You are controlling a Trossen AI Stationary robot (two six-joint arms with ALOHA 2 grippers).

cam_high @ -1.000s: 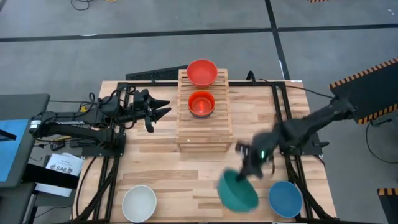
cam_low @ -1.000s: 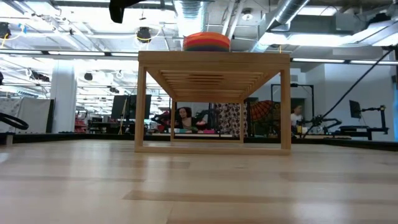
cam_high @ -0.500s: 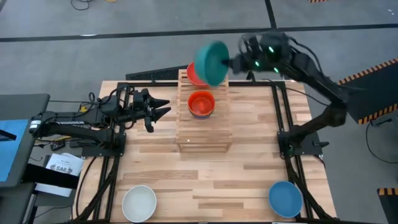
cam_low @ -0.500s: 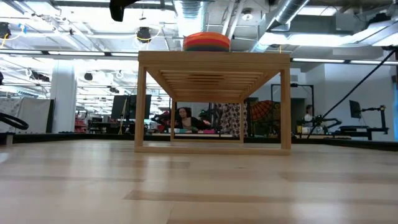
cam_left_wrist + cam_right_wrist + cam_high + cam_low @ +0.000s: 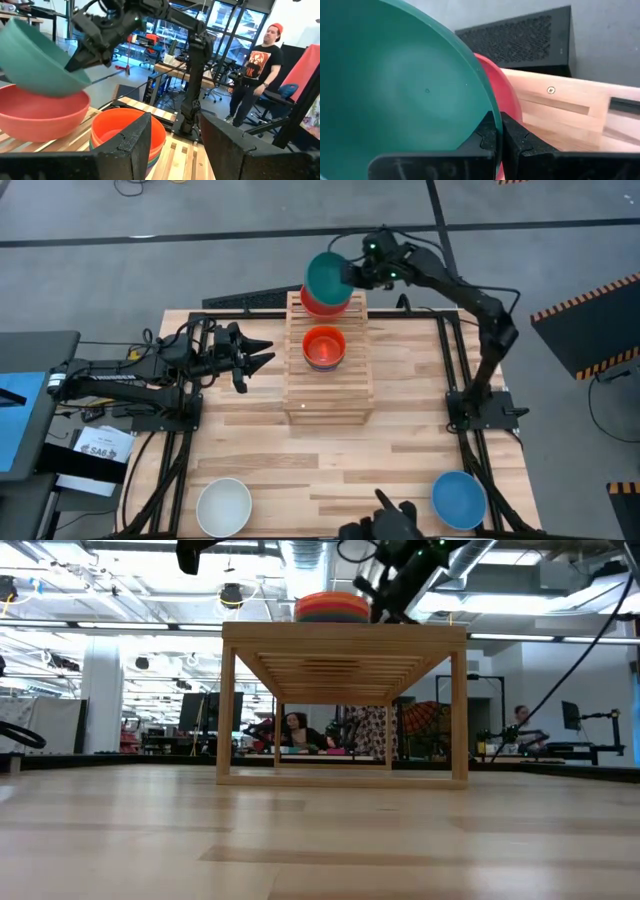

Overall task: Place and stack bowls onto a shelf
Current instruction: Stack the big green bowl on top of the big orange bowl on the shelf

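Over the back step of the wooden shelf (image 5: 328, 370), the right gripper (image 5: 347, 274) pinches the rim of the teal bowl (image 5: 326, 278), which half a second ago hung higher and more on edge and now tilts just above the red bowl (image 5: 316, 304). The orange stack (image 5: 324, 347), white bowl (image 5: 224, 505) and blue bowl (image 5: 459, 497) have not moved. Left of the shelf, the left gripper (image 5: 262, 354) waits with fingers spread, unchanged.

Right pincer (image 5: 349, 275) has carried the teal bowl (image 5: 325, 279) from the worktop's near edge up to the shelf (image 5: 328, 385), now tilted over the red bowl (image 5: 318, 306).
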